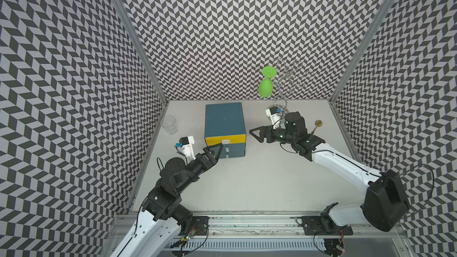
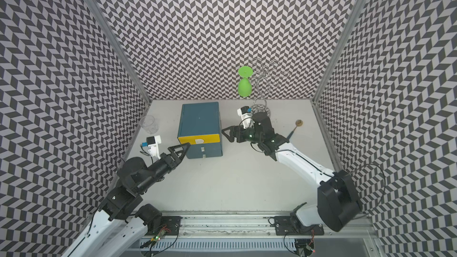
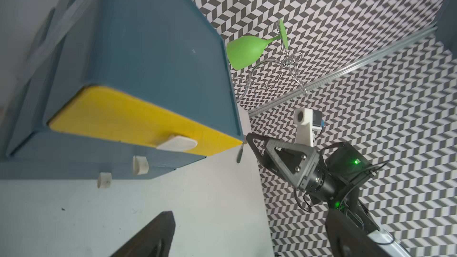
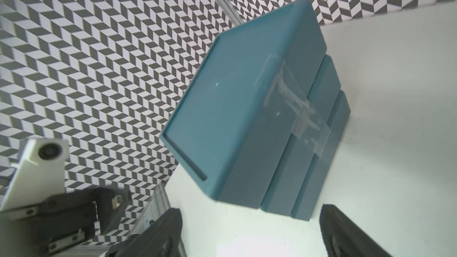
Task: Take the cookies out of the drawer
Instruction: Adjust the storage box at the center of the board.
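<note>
Left end effector (image 1: 218,151) stands wide open and empty, its tips close to the lower left corner of the blue drawer cabinet (image 1: 223,119) at frame centre, just below the yellow drawer (image 1: 225,140). Right end effector (image 1: 254,135), its fingers (image 4: 163,233) well apart and holding nothing, points at the cabinet's right side, with bare tabletop (image 1: 259,181) between. Every drawer front sits shut, so the cookies are hidden from view.

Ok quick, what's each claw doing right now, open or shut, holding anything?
Left claw: open, holding nothing.
Right claw: open, holding nothing.
</note>
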You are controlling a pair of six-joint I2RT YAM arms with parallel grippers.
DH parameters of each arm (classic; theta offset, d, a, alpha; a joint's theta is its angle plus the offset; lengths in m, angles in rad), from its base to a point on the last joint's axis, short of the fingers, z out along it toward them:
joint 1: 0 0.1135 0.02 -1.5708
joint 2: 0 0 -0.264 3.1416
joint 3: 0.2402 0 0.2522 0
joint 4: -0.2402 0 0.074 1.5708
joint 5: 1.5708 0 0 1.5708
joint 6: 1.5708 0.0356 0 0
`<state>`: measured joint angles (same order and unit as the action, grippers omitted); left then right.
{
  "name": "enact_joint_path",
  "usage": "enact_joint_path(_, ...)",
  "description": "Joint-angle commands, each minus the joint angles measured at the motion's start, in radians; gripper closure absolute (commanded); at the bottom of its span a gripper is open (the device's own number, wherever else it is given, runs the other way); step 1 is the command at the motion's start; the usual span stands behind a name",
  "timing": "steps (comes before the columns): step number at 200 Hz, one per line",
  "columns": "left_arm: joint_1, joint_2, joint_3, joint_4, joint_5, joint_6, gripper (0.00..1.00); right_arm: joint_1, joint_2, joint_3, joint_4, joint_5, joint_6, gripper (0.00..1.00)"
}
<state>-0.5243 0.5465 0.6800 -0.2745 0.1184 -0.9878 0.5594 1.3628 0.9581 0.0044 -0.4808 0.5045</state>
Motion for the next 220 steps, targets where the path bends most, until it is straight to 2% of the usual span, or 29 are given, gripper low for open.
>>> enact_joint_path(1, -0.003, 0.149, 0.22, -0.078, -0.072, 0.264, 0.0, 0.063, -0.11, -0.106, 0.135, -0.028, 0.111, 0.1)
enact_joint_path(14, 0.01, 0.282, 0.365, -0.169, -0.127, 0.386, 0.0, 0.121, -0.162, -0.188, 0.172, -0.006, 0.16, 0.11)
enact_joint_path(26, 0.054, 0.39, 0.462, -0.21, -0.107, 0.483, 0.0, 0.173, -0.208, -0.288, 0.271, 0.017, 0.252, 0.12)
enact_joint_path(43, 0.134, 0.501, 0.546, -0.212, -0.044, 0.585, 0.03, 0.247, -0.23, -0.44, 0.552, 0.025, 0.453, 0.13)
enact_joint_path(64, 0.165, 0.629, 0.618, -0.21, -0.049, 0.704, 0.03, 0.341, -0.219, -0.58, 0.89, 0.145, 0.605, 0.13)
enact_joint_path(86, 0.173, 0.76, 0.681, -0.217, -0.072, 0.777, 0.03, 0.387, -0.11, -0.641, 1.197, 0.218, 0.7, 0.13)
enact_joint_path(105, 0.182, 0.804, 0.678, -0.159, -0.075, 0.809, 0.03, 0.391, 0.046, -0.66, 1.479, 0.252, 0.77, 0.14)
enact_joint_path(120, 0.191, 0.833, 0.685, -0.138, -0.084, 0.836, 0.02, 0.389, 0.192, -0.624, 1.638, 0.25, 0.821, 0.19)
enact_joint_path(139, 0.207, 0.886, 0.718, -0.167, -0.085, 0.851, 0.02, 0.388, 0.351, -0.55, 1.75, 0.232, 0.877, 0.27)
enact_joint_path(164, 0.212, 0.919, 0.708, -0.181, -0.086, 0.857, 0.02, 0.37, 0.478, -0.466, 1.768, 0.218, 0.906, 0.3)
enact_joint_path(181, 0.213, 0.933, 0.686, -0.197, -0.095, 0.858, 0.02, 0.356, 0.515, -0.417, 1.756, 0.203, 0.912, 0.31)
enact_joint_path(220, 0.219, 0.953, 0.644, -0.243, -0.117, 0.865, 0.02, 0.298, 0.532, -0.329, 1.593, 0.193, 0.894, 0.31)
